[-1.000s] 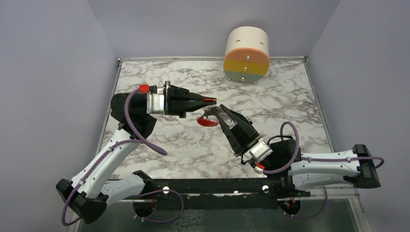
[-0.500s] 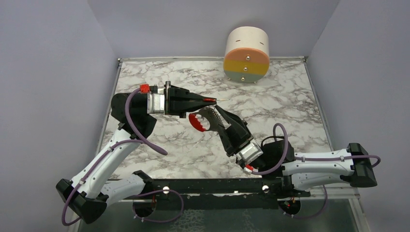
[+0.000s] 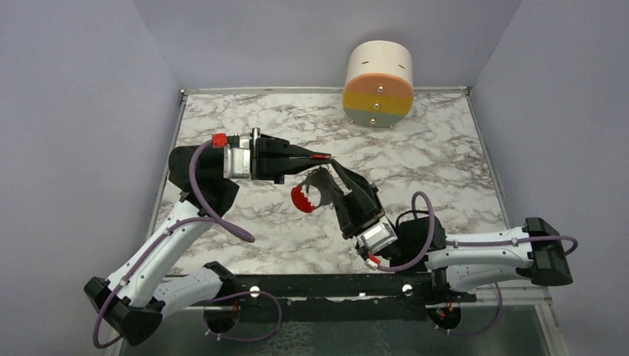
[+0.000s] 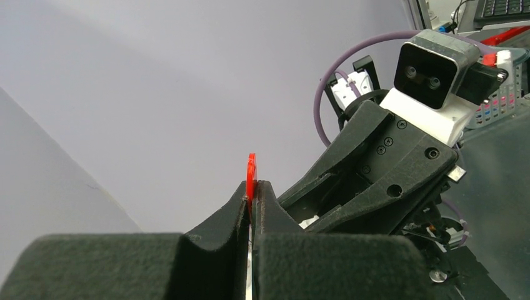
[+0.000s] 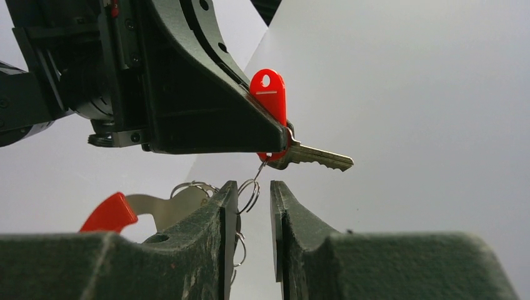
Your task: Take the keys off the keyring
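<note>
The red-headed key (image 5: 270, 100) is up in the air over the middle of the table. The left gripper (image 4: 251, 195) has its fingers pressed together on the key's flat plastic head. A thin ring (image 5: 250, 195) hangs from the foot of that head and lies in the gap of the right gripper (image 5: 254, 185). Those fingers stand a little apart with daylight between them. The ring leans against one finger, and we cannot see it being squeezed.

We judge the step in hand to be working this key off the ring. To do it well, we think the right gripper should close on the ring wire itself, not on the links behind it. The left gripper should hold the key steady. The key should then be fed round along the coil, because a straight pull would likely drag the whole keyring (image 3: 311, 185) along.

The key has a bright red rounded head with a small hole near its top. Its silver toothed blade juts free past the fingertips. More small silver loops trail from the ring beside the left finger. They lead to a flat silver plate ending in a red clip (image 5: 111, 214), which is curved like a crescent in the top view. We find no dark-headed key in any view.

Below lies the marbled table (image 3: 445, 163). A pale cylinder (image 3: 378, 83) with orange, yellow and grey bands rests at its far edge, well apart from both arms.
</note>
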### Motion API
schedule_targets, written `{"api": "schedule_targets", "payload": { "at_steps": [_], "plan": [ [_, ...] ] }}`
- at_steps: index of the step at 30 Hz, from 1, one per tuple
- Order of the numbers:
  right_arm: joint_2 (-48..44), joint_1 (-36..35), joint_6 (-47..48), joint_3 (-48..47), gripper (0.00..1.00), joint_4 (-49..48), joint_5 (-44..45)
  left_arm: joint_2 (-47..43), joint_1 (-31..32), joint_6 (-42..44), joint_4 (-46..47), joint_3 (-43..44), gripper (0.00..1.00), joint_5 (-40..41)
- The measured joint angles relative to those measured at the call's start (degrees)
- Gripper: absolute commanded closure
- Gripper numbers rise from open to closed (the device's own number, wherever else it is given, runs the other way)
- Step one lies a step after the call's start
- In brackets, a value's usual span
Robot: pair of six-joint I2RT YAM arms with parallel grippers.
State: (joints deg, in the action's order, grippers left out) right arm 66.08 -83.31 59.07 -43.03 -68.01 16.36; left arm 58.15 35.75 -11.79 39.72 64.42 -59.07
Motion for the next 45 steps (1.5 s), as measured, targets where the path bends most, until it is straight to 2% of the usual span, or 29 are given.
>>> {"api": "schedule_targets", "payload": {
  "at_steps": [5, 16, 23, 32, 45],
  "plan": [
    [1.84, 0.0, 2.34, 0.0, 0.8, -2.43, 0.79, -0.13, 0.0, 0.24, -0.02, -0.35, 1.0, 0.0],
    [1.7, 0.0, 3.41, 0.0, 0.98, -2.73, 1.57, -0.13, 0.0, 0.55, -0.35, -0.42, 1.0, 0.0],
    [1.6, 0.0, 4.24, 0.0, 0.99, -2.71, 2.05, -0.59, 0.0, 1.64, -0.42, -1.01, 1.0, 1.07],
    [-1.29, 0.02, 4.22, 0.26, 0.99, -2.19, 2.1, -2.12, 0.66, 5.81, -2.71, -3.08, 1.0, 8.9],
    [-6.4, 0.39, 1.29, 1.51, 0.99, 5.55, 0.79, -1.84, 1.31, 8.15, -4.85, -3.41, 1.0, 11.21]
  ]
}}
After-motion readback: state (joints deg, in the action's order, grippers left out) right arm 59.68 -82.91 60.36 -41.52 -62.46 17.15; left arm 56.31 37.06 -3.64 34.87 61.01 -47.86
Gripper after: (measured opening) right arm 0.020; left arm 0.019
